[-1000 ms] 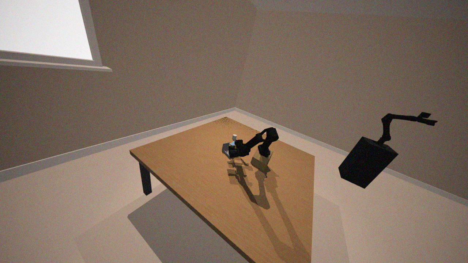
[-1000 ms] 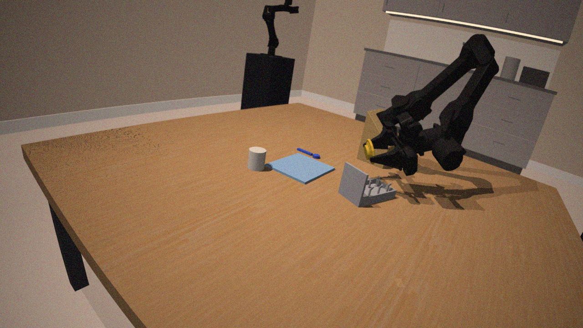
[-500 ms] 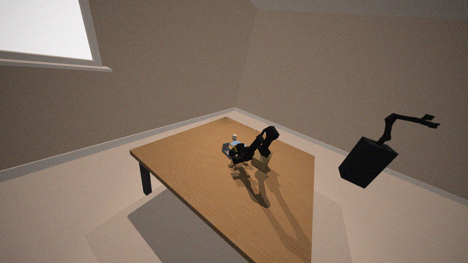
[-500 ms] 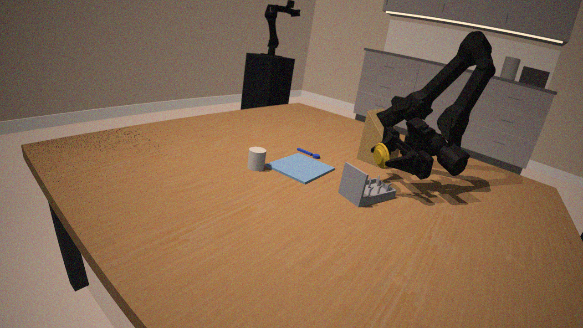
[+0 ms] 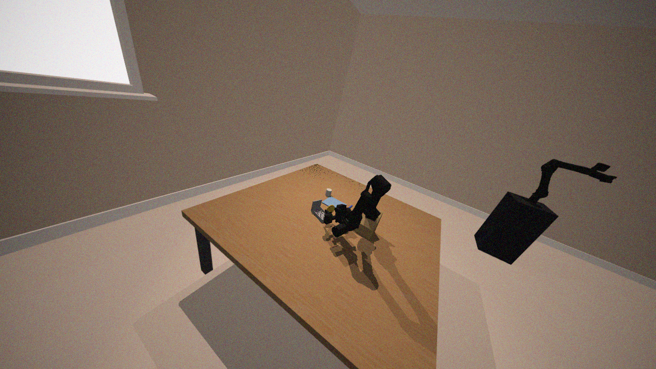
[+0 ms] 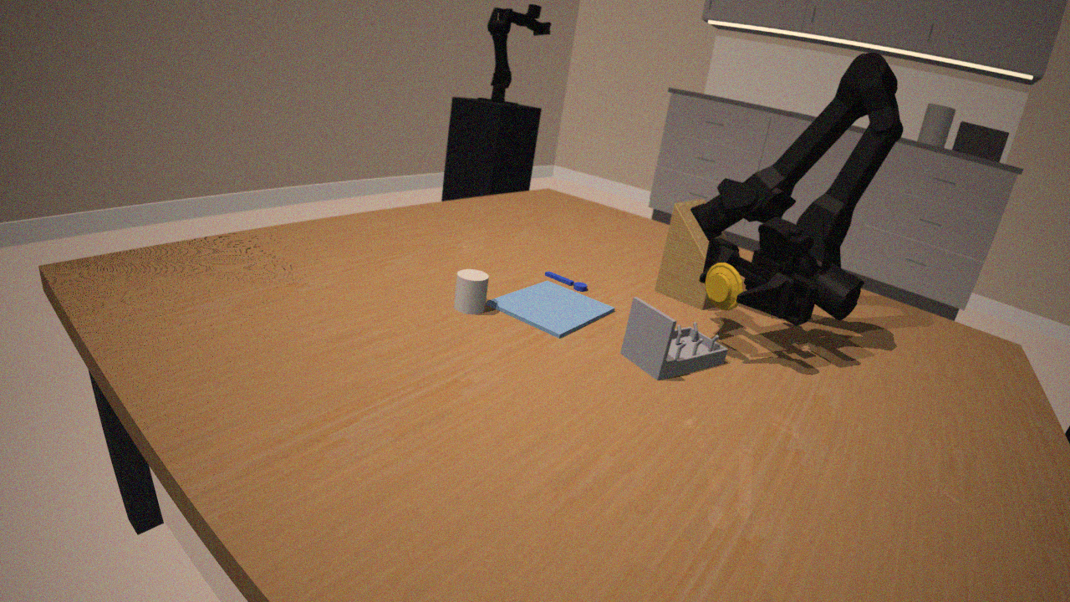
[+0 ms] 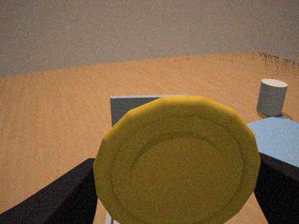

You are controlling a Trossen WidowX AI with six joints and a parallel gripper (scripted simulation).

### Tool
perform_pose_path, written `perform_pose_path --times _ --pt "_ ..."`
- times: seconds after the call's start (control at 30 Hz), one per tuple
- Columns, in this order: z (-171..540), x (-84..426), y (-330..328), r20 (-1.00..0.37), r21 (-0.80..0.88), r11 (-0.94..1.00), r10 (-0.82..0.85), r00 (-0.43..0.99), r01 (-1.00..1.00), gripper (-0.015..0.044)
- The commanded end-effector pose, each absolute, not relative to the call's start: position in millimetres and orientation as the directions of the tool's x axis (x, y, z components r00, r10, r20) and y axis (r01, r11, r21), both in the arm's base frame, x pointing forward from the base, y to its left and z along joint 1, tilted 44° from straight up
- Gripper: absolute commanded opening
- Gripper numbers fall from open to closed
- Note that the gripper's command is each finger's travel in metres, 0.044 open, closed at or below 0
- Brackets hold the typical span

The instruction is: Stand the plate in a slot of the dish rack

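Observation:
The yellow plate is held on edge, nearly upright, between the two black fingers. My gripper is shut on the plate's opposite rims. The grey dish rack stands on the table, with a tall back wall and several thin upright pegs in its tray. In the exterior view the plate is above and behind the rack, apart from it. In the wrist view the plate hides most of the rack.
A light blue square board lies beside the rack. A grey cylinder stands at its far corner. A blue spoon-like thing lies behind the board. A tan wedge-shaped block stands behind the plate.

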State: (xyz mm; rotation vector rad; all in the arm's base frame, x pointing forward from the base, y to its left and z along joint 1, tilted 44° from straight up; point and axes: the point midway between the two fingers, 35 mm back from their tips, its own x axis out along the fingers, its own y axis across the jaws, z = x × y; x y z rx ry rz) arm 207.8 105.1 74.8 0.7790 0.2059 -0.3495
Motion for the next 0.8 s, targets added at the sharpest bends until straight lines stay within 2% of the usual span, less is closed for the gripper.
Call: perform_pose_path --times 0.0,0.77 --pt "77 206 105 -0.283 0.663 0.655 -0.229 0.931 0.362 0.0000" --pt "56 222 120 -0.286 0.662 0.654 -0.229 0.930 0.365 0.0000"
